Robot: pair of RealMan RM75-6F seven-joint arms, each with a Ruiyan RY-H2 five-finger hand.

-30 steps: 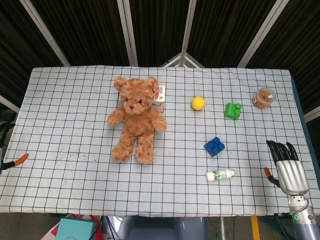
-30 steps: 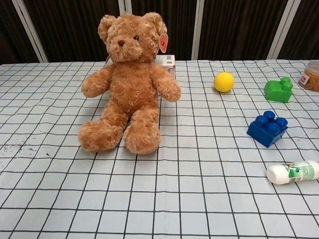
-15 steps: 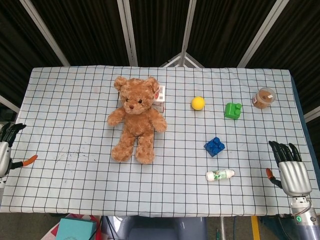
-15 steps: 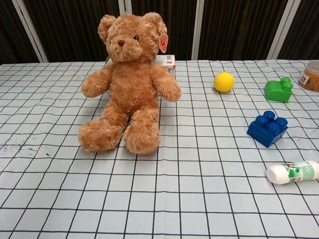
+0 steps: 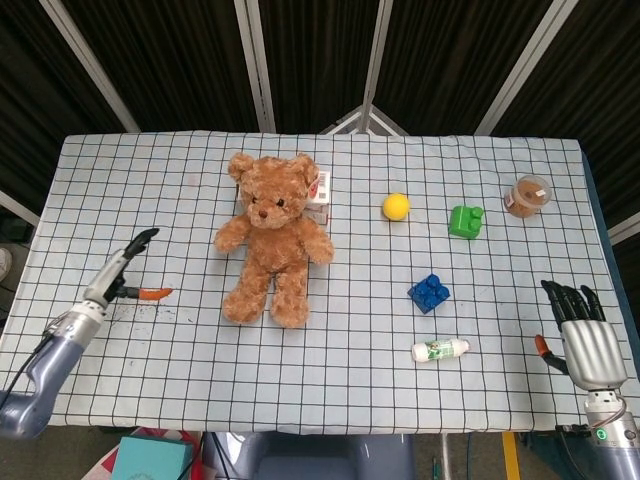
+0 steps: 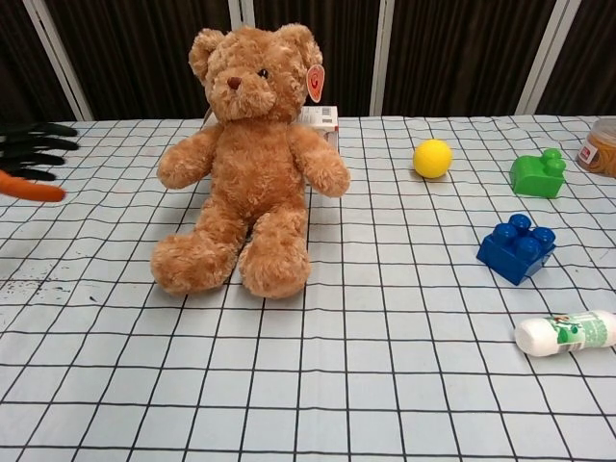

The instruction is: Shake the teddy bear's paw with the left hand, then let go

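Sitting upright on the checkered surface (image 5: 150,190), the bear (image 5: 272,236) leans back against a small box (image 5: 318,198), paws out to both sides. Left robot hand (image 5: 128,272) hovers over the surface left of the bear, well apart from its paw (image 6: 183,162); fingers spread, thumb out, holding nothing. Right robot hand (image 5: 585,335) at the near right edge, fingers apart and straight, empty. Also on the surface: yellow ball (image 5: 396,206), green block (image 5: 465,220), blue block (image 5: 428,293), white bottle (image 5: 439,350) lying flat, cup (image 5: 527,195).

A checked table (image 5: 150,390) bears a teddy bear (image 5: 271,235), blocks (image 5: 429,292), possibly a jar (image 5: 527,195).
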